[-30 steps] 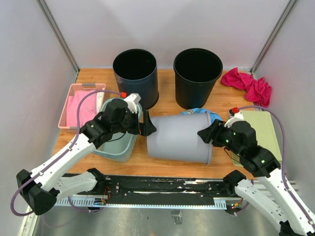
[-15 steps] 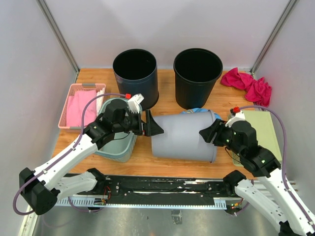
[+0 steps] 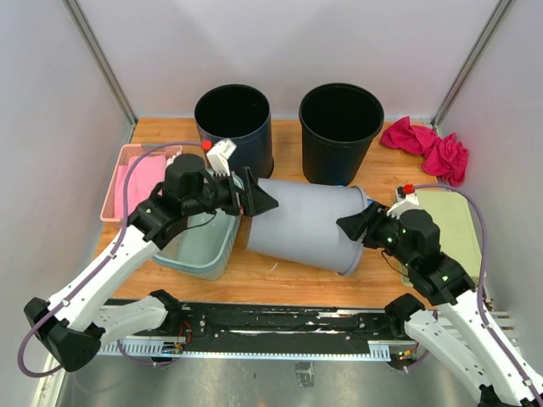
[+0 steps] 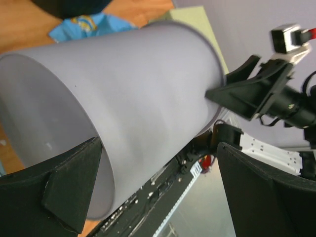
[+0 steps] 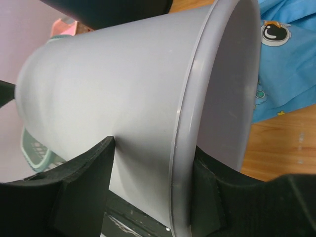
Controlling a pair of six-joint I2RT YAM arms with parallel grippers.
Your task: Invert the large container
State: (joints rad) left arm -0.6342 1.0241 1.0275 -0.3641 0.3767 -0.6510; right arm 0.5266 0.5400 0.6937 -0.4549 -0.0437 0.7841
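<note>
Handling: the large grey plastic container [image 3: 305,227] looks thin-walled and light, stiff at its rolled rim and closed base, likely to flex mid-wall. Its surface is smooth and matte, so a side grip would probably slip. The rim and the base edge are judged the sound places to hold.

Appearance: a round, tapered bucket, uniform pale grey, unmarked, with a raised lip around the mouth. No damage is visible.

Position: it lies on its side across the middle of the wooden table [image 3: 288,284], at a slant, with the base towards the left and the mouth towards the right. It lies just beside a teal slatted basket [image 3: 199,250], and a blue printed cloth [image 5: 281,64] lies at its mouth.

Left gripper [image 3: 257,199]: jaws spread to their widest at the base end, one finger across the base edge, nothing clamped. Contact cannot be confirmed.

Right gripper [image 3: 352,227]: jaws partly parted and astride the rim, one finger [image 5: 84,177] against the outer wall and the other inside the mouth. This is judged a hold on the rim, though not a tight one.

Progress: the inversion is about half done, and the mouth is not yet facing down.
</note>
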